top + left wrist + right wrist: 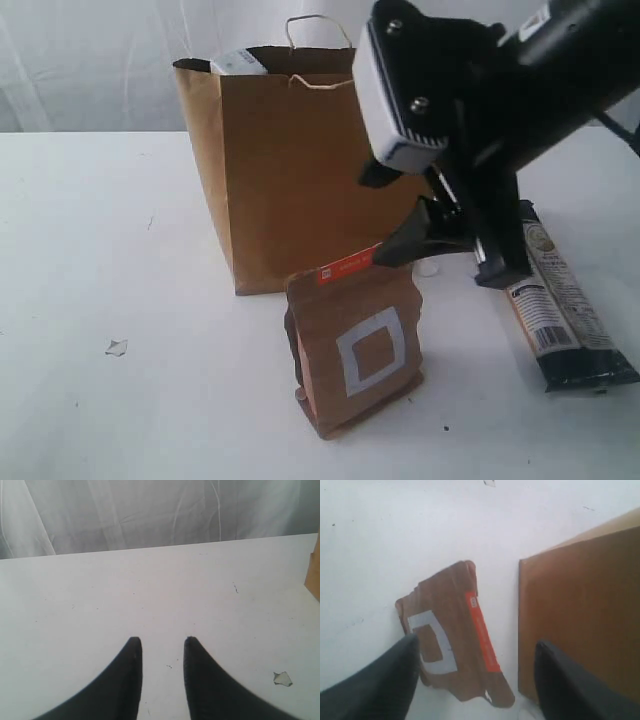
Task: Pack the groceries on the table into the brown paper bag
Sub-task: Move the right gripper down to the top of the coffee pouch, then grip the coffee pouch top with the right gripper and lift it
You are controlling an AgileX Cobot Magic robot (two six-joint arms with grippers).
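The brown square-marked pouch [360,345] stands upright on the table [90,250], just in front of the brown paper bag [280,170]. My right gripper [382,215] hangs open over the pouch's orange top strip, one finger tip almost at the strip. In the right wrist view the pouch [455,645] lies between the spread fingers of the right gripper [476,650], beside the bag's wall [580,615]. The long navy-tan packet [565,305] lies flat at the right. My left gripper [162,641] is open over bare table, holding nothing. The jars and yellow bottle are out of view.
A pale-topped item [238,62] shows in the bag's open mouth. A small paper scrap [117,347] lies on the table at the left, and the same scrap [283,678] shows near the left gripper. White curtain hangs behind the table.
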